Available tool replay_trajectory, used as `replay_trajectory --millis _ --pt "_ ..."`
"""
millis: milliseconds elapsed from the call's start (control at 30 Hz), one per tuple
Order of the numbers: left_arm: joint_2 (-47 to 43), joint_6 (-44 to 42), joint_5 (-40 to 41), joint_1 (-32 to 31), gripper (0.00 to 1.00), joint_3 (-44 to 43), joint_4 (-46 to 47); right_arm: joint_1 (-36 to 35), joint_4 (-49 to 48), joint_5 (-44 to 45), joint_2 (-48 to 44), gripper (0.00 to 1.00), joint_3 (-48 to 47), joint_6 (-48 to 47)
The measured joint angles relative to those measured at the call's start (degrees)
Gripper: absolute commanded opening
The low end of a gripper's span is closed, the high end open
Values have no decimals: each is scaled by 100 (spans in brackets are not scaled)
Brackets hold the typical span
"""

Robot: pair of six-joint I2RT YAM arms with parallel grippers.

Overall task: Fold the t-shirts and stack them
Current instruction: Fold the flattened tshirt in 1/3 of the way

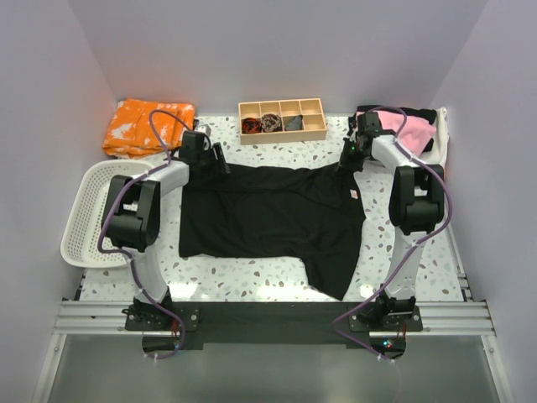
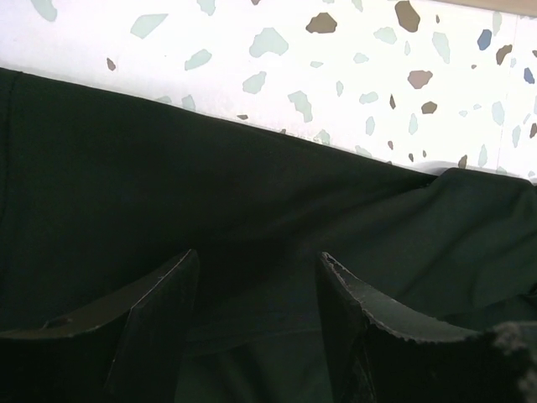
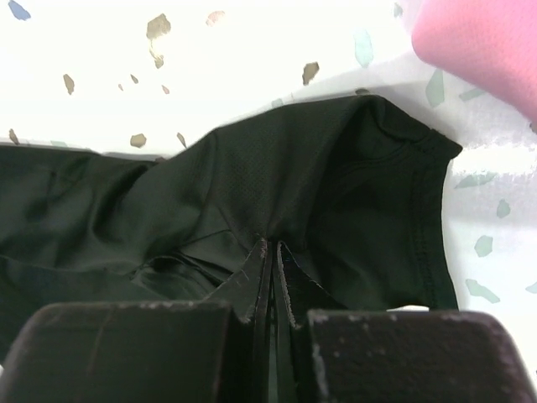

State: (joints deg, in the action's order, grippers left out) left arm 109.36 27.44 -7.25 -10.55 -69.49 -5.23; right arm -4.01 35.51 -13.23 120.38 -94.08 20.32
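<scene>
Your right fingers (image 3: 134, 353) are clenched on a pinch of the black t-shirt (image 1: 268, 210) at its far sleeve; your left fingers (image 2: 159, 327) stand apart and grasp nothing, with the shirt's far edge lying beneath and between them. The shirt is spread across the middle of the worktop (image 1: 252, 285), collar end toward the right edge, hem toward the left edge, one sleeve trailing toward the near edge; the white basket (image 1: 92, 210) sits at the left edge; the pink t-shirt (image 1: 411, 130) tops a pile in the far right corner. The step in hand looks like taking both far corners for a first fold; close the left gripper (image 1: 220, 159) squarely on the hem before lifting; raise it level with the right gripper (image 1: 348, 158); carry both toward the near edge together, keeping the cloth taut between them so no crease sets; the small white label (image 1: 353, 196) marks the collar, near the right fingers.
</scene>
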Motion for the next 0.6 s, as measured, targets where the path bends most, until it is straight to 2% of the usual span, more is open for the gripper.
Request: replay_trajectory --millis 167,367,400,467,533,567,600 --pt "35 0 0 -11 62 0 0 -11 7 4 -151 0 313 -28" --pt "35 0 7 -11 61 17 4 -11 105 24 -743 0 791 -85" --pt "35 0 7 -13 61 31 4 -15 92 22 -859 6 861 -94" --pt "35 -2 13 -13 61 79 4 -17 105 22 -1108 28 1012 -114" --pt "35 -2 22 -15 61 129 2 -17 116 46 -1300 45 1139 -131" --pt "35 -2 24 -15 61 153 2 -17 116 59 -1368 52 1185 -149" --pt "35 -2 22 -15 61 170 0 -17 131 76 -1397 53 1204 -175"
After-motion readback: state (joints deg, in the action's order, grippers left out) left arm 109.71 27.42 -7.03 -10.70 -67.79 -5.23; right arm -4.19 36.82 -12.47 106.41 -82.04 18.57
